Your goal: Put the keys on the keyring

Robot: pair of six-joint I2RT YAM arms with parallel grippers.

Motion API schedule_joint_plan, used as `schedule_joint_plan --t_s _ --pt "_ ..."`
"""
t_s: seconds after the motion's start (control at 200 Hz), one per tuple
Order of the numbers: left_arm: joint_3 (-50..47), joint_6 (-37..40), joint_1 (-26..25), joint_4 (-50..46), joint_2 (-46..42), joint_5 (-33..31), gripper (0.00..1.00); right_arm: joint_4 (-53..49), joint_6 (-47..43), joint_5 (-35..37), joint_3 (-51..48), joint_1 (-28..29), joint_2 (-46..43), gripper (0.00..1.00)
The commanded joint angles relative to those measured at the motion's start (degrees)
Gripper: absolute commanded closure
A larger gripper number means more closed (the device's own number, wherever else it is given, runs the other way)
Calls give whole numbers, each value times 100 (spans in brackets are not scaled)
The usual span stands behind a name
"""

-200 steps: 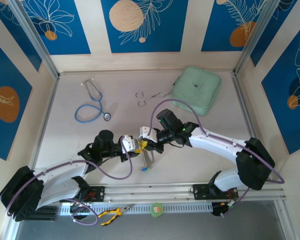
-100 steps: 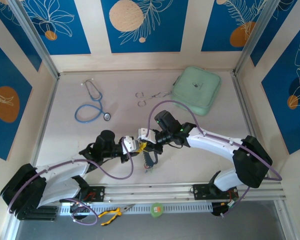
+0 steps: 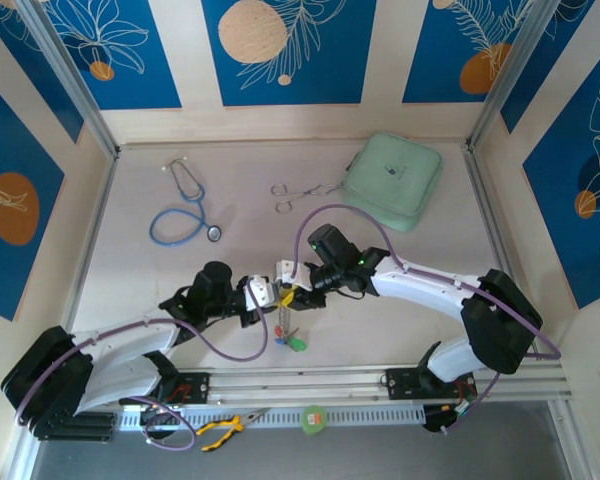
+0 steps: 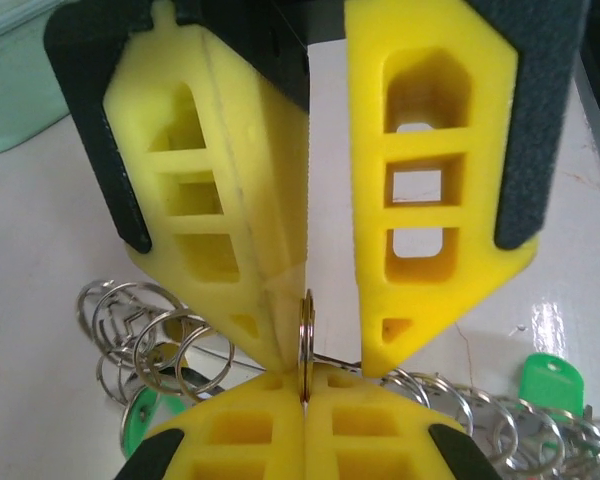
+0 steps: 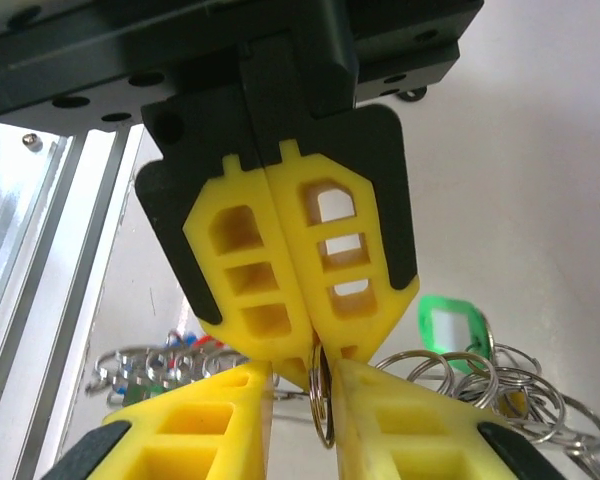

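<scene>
The left gripper (image 4: 305, 385) has its yellow jaws clamped flat on a thin steel split ring (image 4: 306, 325), seen edge-on. The right gripper (image 5: 302, 372) has its jaws slightly apart, one on either side of that ring. Just beyond is a bunch of steel rings (image 4: 150, 345) with a green plastic-headed key (image 4: 550, 385), over the middle of the tabletop (image 3: 180, 270) toward its near edge. The ring is probably light, stiff and slippery: pinch its flat faces, or a key's plastic head.
</scene>
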Motion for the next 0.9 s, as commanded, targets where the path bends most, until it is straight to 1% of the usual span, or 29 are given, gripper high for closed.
schedule_joint_plan --t_s 0.0,0.205,0.33,0.42,0.56,0.735,0.76,0.775,0.79,0.85,0.895 --pt "171 149 -85 122 37 107 100 -109 -77 174 -130 -58 -100 76" --pt "162 161 -99 140 103 118 100 -30 -46 325 -247 -56 -187 75" --pt "152 170 -94 137 95 140 100 -13 -20 372 -267 -57 -161 76" --pt "142 165 -95 127 91 158 100 38 -4 366 -267 -61 -147 83" --pt "152 161 -110 123 91 186 100 108 28 231 -217 -53 -118 100" --pt "195 107 -107 50 74 89 100 78 -8 58 -162 -22 -111 100" --pt "196 83 -111 47 74 51 95 61 -21 57 -162 -18 -105 100" --pt "204 68 -114 41 74 25 90 54 -31 57 -162 -20 -107 100" --pt "203 52 -112 51 74 -1 87 43 -42 57 -162 -11 -106 100" --pt "207 30 -108 34 74 -17 81 -5 -68 98 -153 -5 -91 100" --pt "210 27 -118 44 74 -6 80 -74 -109 158 -116 17 -69 100"
